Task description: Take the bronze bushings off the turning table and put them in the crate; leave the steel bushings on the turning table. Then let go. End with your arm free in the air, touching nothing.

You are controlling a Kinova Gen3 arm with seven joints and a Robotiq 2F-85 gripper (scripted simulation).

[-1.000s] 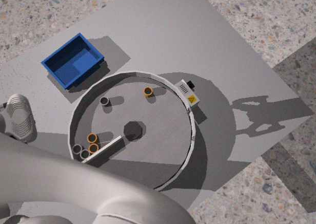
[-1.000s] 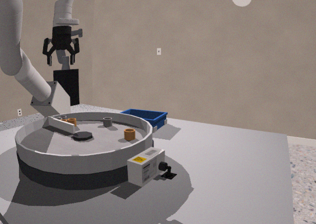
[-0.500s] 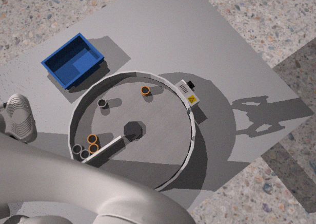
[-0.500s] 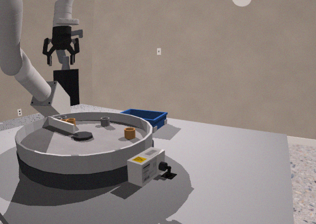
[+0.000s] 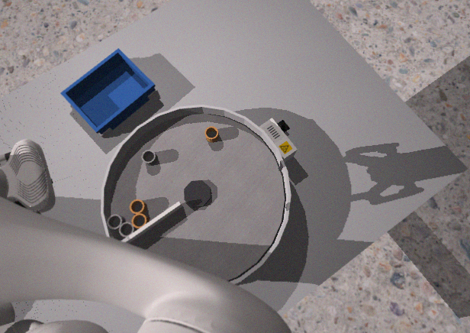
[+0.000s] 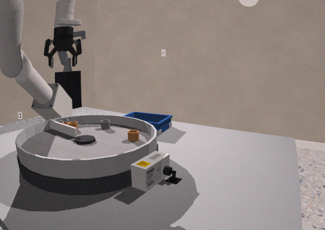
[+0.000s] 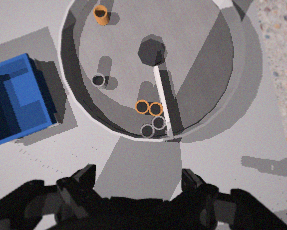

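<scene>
The round turning table holds three bronze bushings and three steel ones. One bronze bushing stands alone near the far rim. Two bronze bushings sit against the white guide bar, beside two steel bushings. A third steel bushing stands alone. The blue crate is empty beside the table. My gripper hangs high above the table's edge, open and empty. In the wrist view, the gripper is below the grouped bushings.
A dark hub sits at the table's centre. A white motor box with a yellow warning label is fixed to the rim. My arm's base stands behind the turning table.
</scene>
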